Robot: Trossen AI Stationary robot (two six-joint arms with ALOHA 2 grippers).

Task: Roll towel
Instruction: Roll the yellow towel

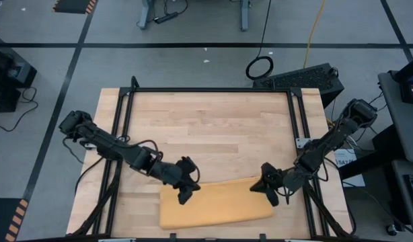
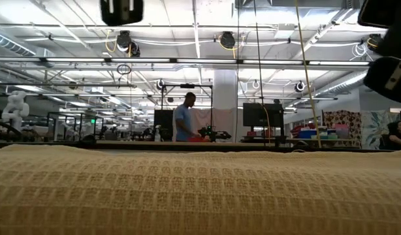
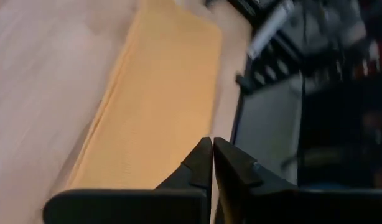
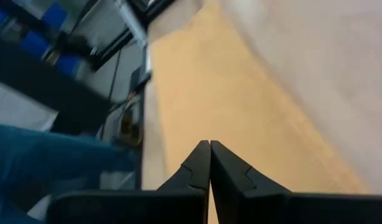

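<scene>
**Towel folded at near edge, both grippers clenched and empty**

The mustard-yellow waffle-weave cloth towel [image 1: 216, 205] lies as a long folded band along the near edge of the light wooden worktop [image 1: 206, 128], its right end a bit farther from the edge than its left. In the low view the weave [image 2: 200, 189] fills the whole foreground, right up against the camera.

The left gripper [image 1: 184, 195] sits over the band's left end, fingers [image 3: 202, 163] pressed together with nothing between them; in the left wrist view the towel [image 3: 160, 99] runs away ahead of the tips. The right gripper [image 1: 270, 193] sits at the band's right end, fingers [image 4: 203, 163] likewise clenched on nothing, with the towel [image 4: 241, 118] beneath and ahead. Neither set of tips touches the cloth.

Beyond the worktop, a person in a blue shirt [image 2: 183, 121] stands at a far bench.
</scene>
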